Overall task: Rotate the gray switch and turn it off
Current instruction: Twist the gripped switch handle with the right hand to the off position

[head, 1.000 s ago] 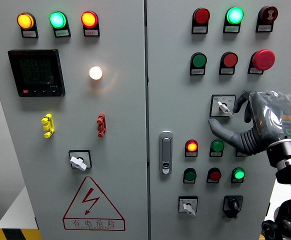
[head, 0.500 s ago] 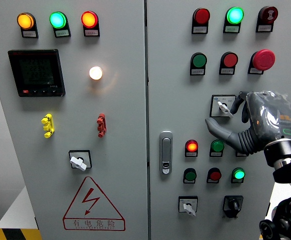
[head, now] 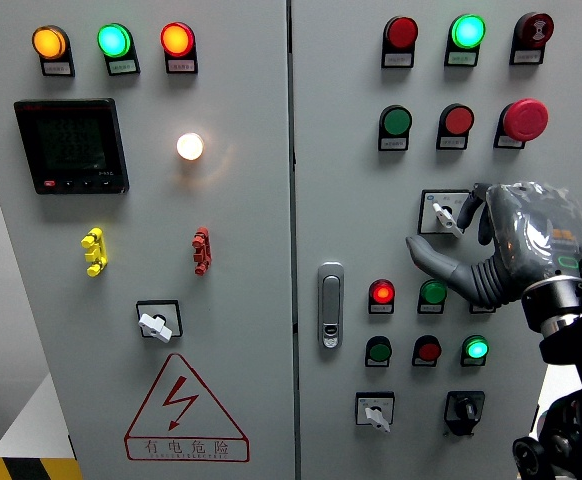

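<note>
Reaching in from the right of the frame, your right hand (head: 491, 240) is at the gray switch (head: 447, 216) at centre right, fingers open beside its knob.

Grey cabinet panel (head: 251, 250), mounted with indicator lamps (head: 113, 40), digital meter (head: 70, 145), rotary switches (head: 158, 322), door handle (head: 331, 305)

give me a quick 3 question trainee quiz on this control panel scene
1. True or false: the right hand is at the gray switch on the right door.
2. Which lamp glows white on the left door? A) the round lamp beside the black meter B) one below the warning triangle
3. Fill in: the mushroom button at upper right is ____.

Key: 1 true; 2 A; 3 red
</note>
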